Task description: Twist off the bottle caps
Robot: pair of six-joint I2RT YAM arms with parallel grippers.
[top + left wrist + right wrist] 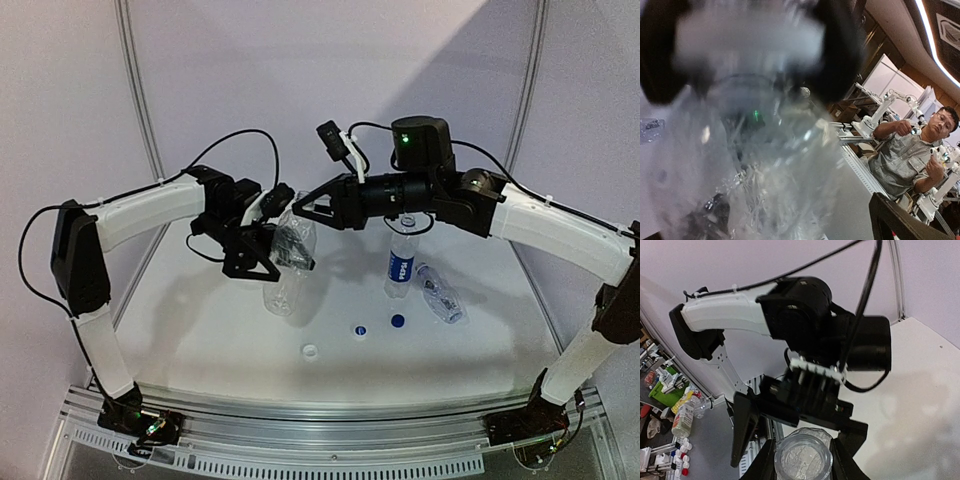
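Bottle caps [358, 330] lie on the counter [200, 325]. My right hand [303, 205] clenches the dented bottle [285, 290] at its neck; my left hand [272, 245] is released around it.

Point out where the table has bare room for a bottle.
Bare: the table between the left arm and the dented bottle; also its near right corner. Crowded: centre-right, around the three caps, the labelled bottle and the lying bottle.
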